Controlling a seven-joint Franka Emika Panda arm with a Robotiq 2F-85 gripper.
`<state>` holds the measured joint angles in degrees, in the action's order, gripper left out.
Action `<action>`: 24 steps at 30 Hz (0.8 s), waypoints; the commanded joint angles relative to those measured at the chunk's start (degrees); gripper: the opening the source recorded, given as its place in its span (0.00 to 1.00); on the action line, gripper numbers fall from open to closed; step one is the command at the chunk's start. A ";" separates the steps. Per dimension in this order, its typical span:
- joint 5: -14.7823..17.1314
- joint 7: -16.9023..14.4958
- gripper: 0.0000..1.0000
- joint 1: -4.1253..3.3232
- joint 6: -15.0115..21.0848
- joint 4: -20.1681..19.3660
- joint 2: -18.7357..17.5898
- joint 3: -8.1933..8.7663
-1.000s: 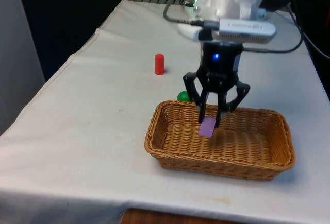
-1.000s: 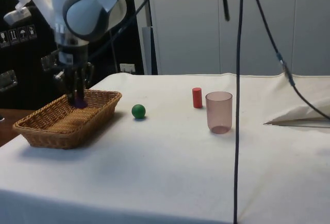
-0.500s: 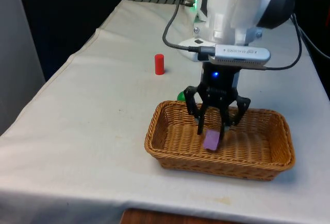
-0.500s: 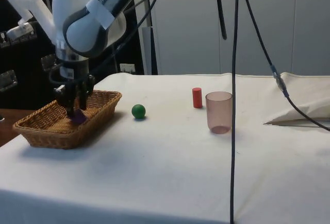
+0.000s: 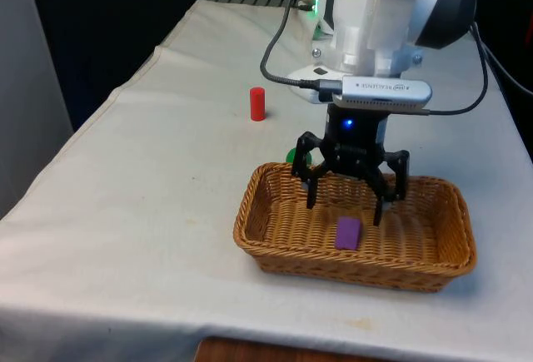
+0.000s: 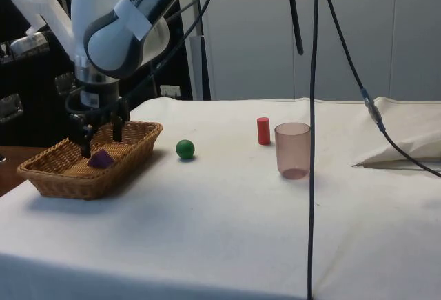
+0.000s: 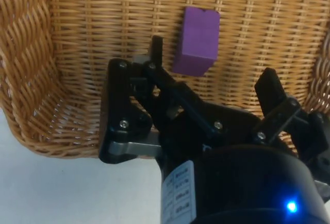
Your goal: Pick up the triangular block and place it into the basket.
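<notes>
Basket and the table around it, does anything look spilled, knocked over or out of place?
Nothing stands out. The purple block lies flat on the basket floor, below the open gripper. The green ball, red cylinder and cup sit upright and apart on the cloth.

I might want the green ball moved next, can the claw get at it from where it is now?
Probably yes: the open claw hangs over the basket, and the green ball sits on open cloth just beyond the rim.
</notes>
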<state>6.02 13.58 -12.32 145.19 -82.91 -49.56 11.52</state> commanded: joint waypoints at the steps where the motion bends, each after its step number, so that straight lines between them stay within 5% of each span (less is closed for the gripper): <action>1: 0.40 -0.46 1.00 0.23 -0.34 0.17 0.40 -0.52; 18: 0.00 0.00 1.00 -0.52 -5.79 0.00 4.47 0.11; 24: 0.00 0.00 1.00 -0.97 -4.58 -4.35 7.33 0.17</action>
<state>6.02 13.58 -13.12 139.40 -85.71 -43.09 11.63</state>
